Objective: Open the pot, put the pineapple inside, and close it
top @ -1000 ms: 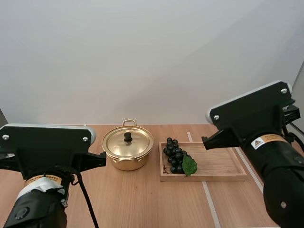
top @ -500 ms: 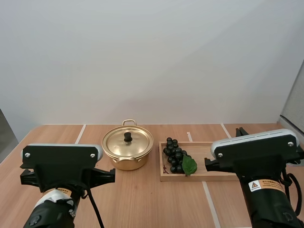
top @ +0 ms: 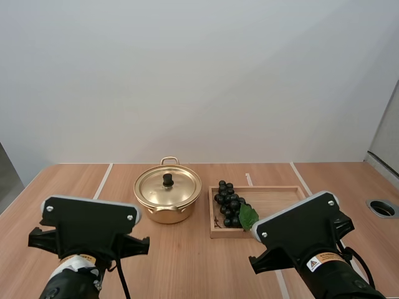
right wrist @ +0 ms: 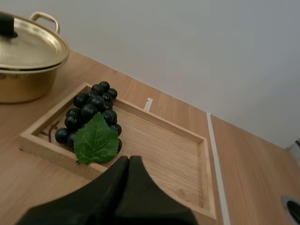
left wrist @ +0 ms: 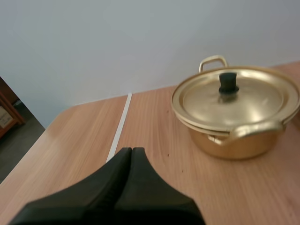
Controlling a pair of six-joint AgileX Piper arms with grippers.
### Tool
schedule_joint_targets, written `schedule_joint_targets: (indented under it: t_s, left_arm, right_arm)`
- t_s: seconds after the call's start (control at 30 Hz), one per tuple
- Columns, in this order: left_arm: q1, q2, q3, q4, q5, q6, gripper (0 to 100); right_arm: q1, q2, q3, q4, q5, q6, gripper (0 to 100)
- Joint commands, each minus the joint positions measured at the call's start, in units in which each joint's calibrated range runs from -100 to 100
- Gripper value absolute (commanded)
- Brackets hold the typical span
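At the end, the pot [top: 167,202] closed again, lidded, beside the wooden tray [top: 282,210] with a bunch of grapes [top: 228,204], no pineapple, with left gripper [left wrist: 131,151] and right gripper [right wrist: 129,159] both closed on nothing; next, only need to bring both to rest, shut and away from the pot.

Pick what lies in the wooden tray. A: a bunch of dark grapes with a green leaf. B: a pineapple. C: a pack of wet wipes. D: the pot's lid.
A: the bunch of grapes lies in the wooden tray, at its end nearer the pot.
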Motion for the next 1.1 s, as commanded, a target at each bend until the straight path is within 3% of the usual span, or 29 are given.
schedule_joint_targets:
  t_s: [0.0, 0.1, 0.2, 0.3, 0.57, 0.73, 0.9, 1.07]
  left_arm:
    - [1.8, -0.3, 0.9, -0.2, -0.3, 3.2, 0]
    - [3.45, -0.3, 0.9, -1.5, -0.5, 2.7, 0]
    - [4.55, -0.3, 0.9, -1.6, -0.5, 2.7, 0]
    - [4.64, -0.3, 0.9, -1.6, -0.5, 2.7, 0]
    - [4.42, -0.3, 0.9, -3.3, -1.8, 2.7, 0]
    - [3.1, -0.3, 0.9, -4.7, -2.5, 2.8, 0]
    - [2.67, -0.3, 0.9, -5.0, -2.8, 2.7, 0]
    - [2.67, -0.3, 0.9, -11.6, -5.3, 2.6, 0]
  right_arm:
    - [1.9, -0.4, 0.3, -4.0, 3.7, -0.2, 0]
    - [3.3, -0.4, 0.4, -2.5, 7.9, 2.6, 0]
    - [4.0, -0.4, 0.4, -8.2, 3.2, 14.9, 0]
    - [3.9, -0.4, 0.4, -12.3, 1.5, 27.9, 0]
    - [1.6, -0.4, 0.4, -10.1, -1.6, 28.3, 0]
    - [0.9, -0.4, 0.4, -9.6, -0.6, 28.3, 0]
    - [0.9, -0.4, 0.4, -9.6, -0.6, 28.3, 0]
    - [0.9, -0.4, 0.4, -9.6, -1.1, 28.3, 0]
